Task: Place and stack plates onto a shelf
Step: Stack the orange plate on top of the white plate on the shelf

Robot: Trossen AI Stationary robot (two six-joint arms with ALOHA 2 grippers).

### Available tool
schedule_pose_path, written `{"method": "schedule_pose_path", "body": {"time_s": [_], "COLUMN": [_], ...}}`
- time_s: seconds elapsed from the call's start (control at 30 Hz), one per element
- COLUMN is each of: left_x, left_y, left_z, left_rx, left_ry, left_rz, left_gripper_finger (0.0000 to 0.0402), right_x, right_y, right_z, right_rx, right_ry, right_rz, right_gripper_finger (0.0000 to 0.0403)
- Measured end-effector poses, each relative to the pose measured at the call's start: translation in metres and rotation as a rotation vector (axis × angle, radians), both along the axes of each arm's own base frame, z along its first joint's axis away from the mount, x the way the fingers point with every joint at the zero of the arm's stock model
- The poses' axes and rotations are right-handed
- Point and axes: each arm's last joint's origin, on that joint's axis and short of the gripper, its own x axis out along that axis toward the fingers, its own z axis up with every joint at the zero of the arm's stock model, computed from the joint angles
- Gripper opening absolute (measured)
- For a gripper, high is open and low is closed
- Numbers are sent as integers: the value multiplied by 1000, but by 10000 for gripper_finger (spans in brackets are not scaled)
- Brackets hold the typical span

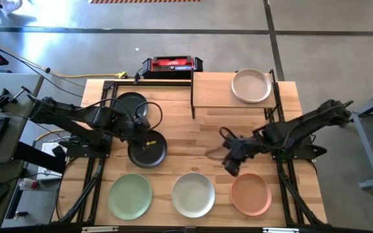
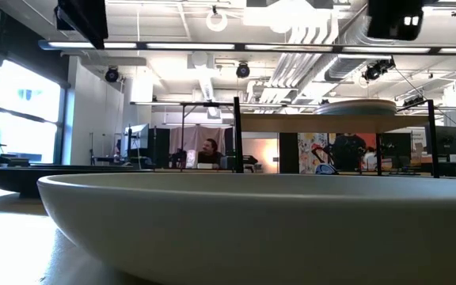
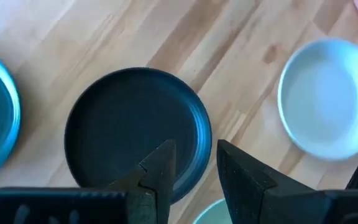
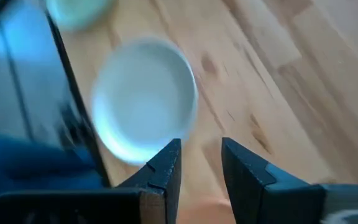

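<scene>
1. I see even, bright overhead light on the surface (image 1: pixel 199 139); shadows are soft.
2. My low view glares from ceiling lights and a left window.
3. The right wrist view is motion-blurred.

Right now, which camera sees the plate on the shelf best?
The high view: it shows the whole cream plate on the shelf. The low view catches only its edge. Neither wrist view shows it.

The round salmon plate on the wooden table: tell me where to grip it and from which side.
Grip the round salmon plate by its raised rim, on the edge nearest the right gripper, probably coming down from above: it lies flat, so only the rim offers a hold.
</scene>
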Motion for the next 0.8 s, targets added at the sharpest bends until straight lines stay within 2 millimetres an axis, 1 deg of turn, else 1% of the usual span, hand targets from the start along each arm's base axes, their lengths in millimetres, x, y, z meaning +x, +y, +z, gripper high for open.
{"method": "schedule_pose_path", "body": {"time_s": [0.2,0.37,0.63,0.8], "left_x": [0,1,8,16], "left_y": [1,1,0,-2], "left_z": [0,0,-7,-14], "left_rx": [-24,-42,-41,-36], "left_ry": [-25,-34,-10,23], "left_rz": [142,199,237,256], "left_gripper_finger": [106,106,106,106], "right_x": [-13,-15,-4,1], "right_y": [17,32,58,69], "right_z": [-6,-15,-53,-77], "right_rx": [-85,-192,-325,-389], "right_ry": [60,76,190,268], "right_rz": [214,405,652,776], "right_gripper_finger": [94,94,94,94]}}
